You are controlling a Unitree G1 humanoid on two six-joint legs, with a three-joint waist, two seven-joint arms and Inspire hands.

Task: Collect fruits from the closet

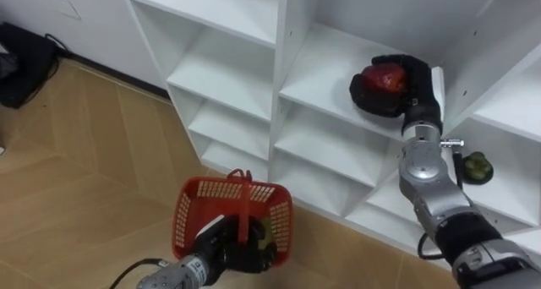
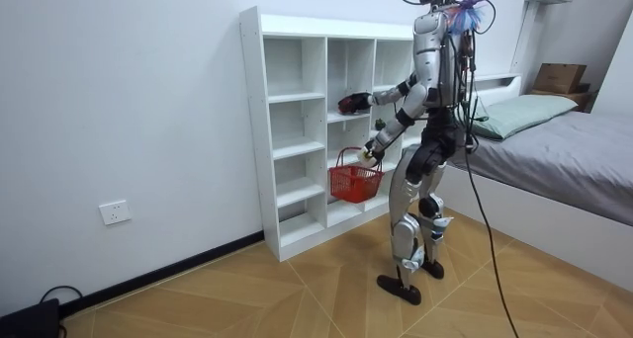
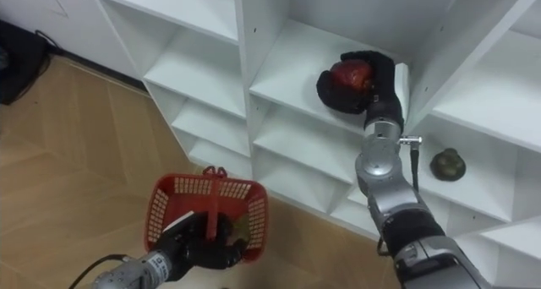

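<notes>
I have the robot standing right in front of the white closet (image 1: 288,35), facing it. The right robot hand (image 1: 413,93) reaches into a compartment of the closet's middle column, in its upper part. Its dark fingers are curled round a red fruit (image 1: 387,79) near the front edge of that shelf. I cannot tell whether the fruit is lifted off the shelf. A green fruit (image 1: 476,167) sits alone in the closet's right column, one shelf lower. The left robot hand (image 1: 233,248) is closed round the handle of the basket (image 1: 226,188), which hangs in front of the closet's lower compartments. Something yellowish-green shows inside the basket; I cannot make out what.
</notes>
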